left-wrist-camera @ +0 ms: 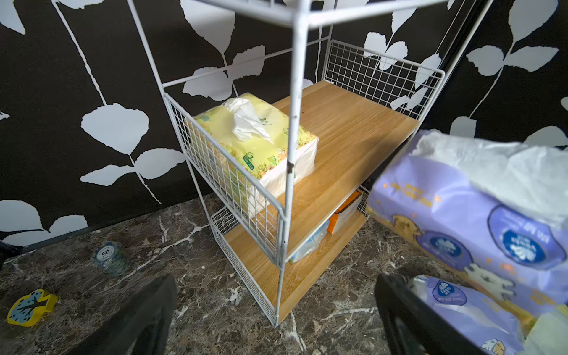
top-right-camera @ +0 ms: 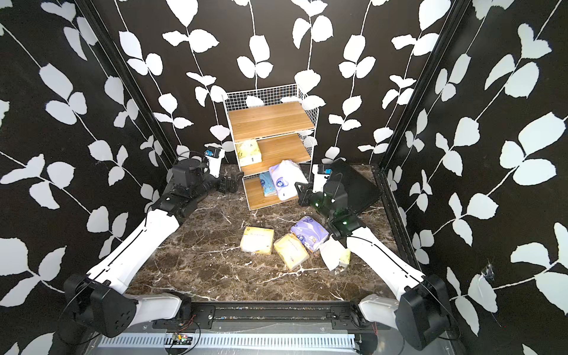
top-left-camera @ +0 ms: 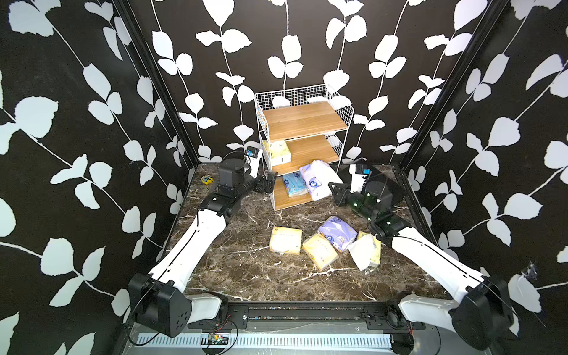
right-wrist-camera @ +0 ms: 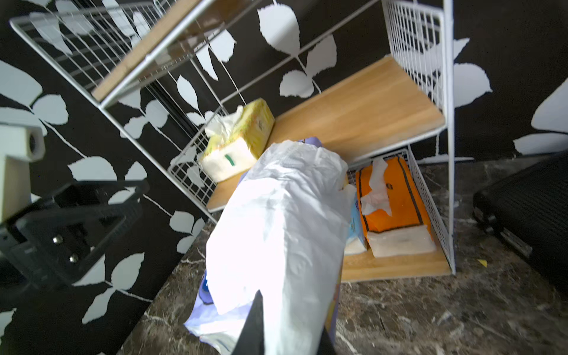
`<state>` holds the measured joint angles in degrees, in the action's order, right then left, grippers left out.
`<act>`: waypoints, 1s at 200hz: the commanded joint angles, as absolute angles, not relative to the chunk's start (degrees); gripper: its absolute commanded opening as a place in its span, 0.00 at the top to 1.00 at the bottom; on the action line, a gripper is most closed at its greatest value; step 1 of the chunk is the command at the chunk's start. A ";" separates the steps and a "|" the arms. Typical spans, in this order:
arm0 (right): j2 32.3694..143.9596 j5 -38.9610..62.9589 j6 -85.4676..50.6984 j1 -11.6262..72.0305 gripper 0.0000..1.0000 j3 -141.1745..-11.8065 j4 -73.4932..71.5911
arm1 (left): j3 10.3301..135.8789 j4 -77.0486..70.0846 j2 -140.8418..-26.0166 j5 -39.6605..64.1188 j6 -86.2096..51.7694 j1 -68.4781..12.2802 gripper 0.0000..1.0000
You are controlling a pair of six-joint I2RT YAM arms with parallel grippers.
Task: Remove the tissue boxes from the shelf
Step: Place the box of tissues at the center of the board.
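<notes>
The tissue boxes point(top-left-camera: 285, 240) are split between the shelf point(top-left-camera: 304, 121) and the tabletop point(top-left-camera: 239, 270). The shelf stands at the middle of the tabletop's far edge. A pale yellow pack point(top-left-camera: 277, 152) sits at the left end of its middle board, with tissue poking from the top. On the bottom board lies a light blue pack point(top-left-camera: 294, 183), and the right wrist view shows an orange box point(right-wrist-camera: 390, 196) just beside it.

The right gripper point(top-left-camera: 335, 190) is clenched on a lavender pack point(top-left-camera: 316, 178). That pack is tilted before the shelf's two lower boards, and I cannot tell whether it still touches them. The left gripper point(top-left-camera: 268, 183) is released, its fingers spread wide, just beside the shelf's left side.

Four loose packs point(top-left-camera: 319, 251) lie clustered on the tabletop, in front of the shelf and toward the right edge.
</notes>
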<state>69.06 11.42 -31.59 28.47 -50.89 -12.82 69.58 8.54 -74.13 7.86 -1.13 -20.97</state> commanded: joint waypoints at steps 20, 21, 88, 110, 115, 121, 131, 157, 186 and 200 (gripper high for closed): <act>66.11 12.66 -28.16 28.92 1.00 -45.42 -11.77 | 68.91 7.10 -72.99 7.69 -0.29 -21.16 0.01; 66.15 12.62 -28.14 28.92 1.00 -45.30 -11.77 | 68.95 7.06 -73.01 7.71 -0.32 -21.17 0.01; 75.97 14.18 -25.48 29.68 1.00 -44.63 -13.10 | 68.91 7.06 -73.13 8.14 -0.27 -21.17 0.01; 80.83 14.29 -23.95 30.31 1.00 -46.14 -13.10 | 68.80 6.99 -73.26 8.35 -0.51 -21.14 0.01; 81.87 14.41 -23.76 30.46 1.00 -46.43 -13.00 | 68.86 6.94 -73.38 8.50 -0.53 -21.18 0.01; 82.97 14.74 -23.52 30.51 1.00 -46.78 -13.07 | 68.94 7.03 -73.55 8.68 -0.61 -21.17 0.01; 84.58 15.20 -22.89 30.76 1.00 -47.01 -13.26 | 69.06 7.18 -73.90 8.90 -0.87 -21.14 0.01; 87.07 15.38 -21.18 31.88 1.00 -46.90 -12.51 | 69.51 7.47 -74.44 9.31 -1.01 -21.14 0.01; 87.98 15.04 -20.17 34.36 1.00 -44.96 -11.75 | 69.56 7.64 -74.46 9.32 -0.94 -21.18 0.01; 88.02 13.89 -19.91 35.85 1.00 -43.60 -11.43 | 69.54 7.65 -74.28 9.15 -0.87 -21.16 0.01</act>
<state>87.37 14.20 -21.87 33.41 -45.12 -11.51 69.34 8.43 -74.83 8.54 -0.86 -20.97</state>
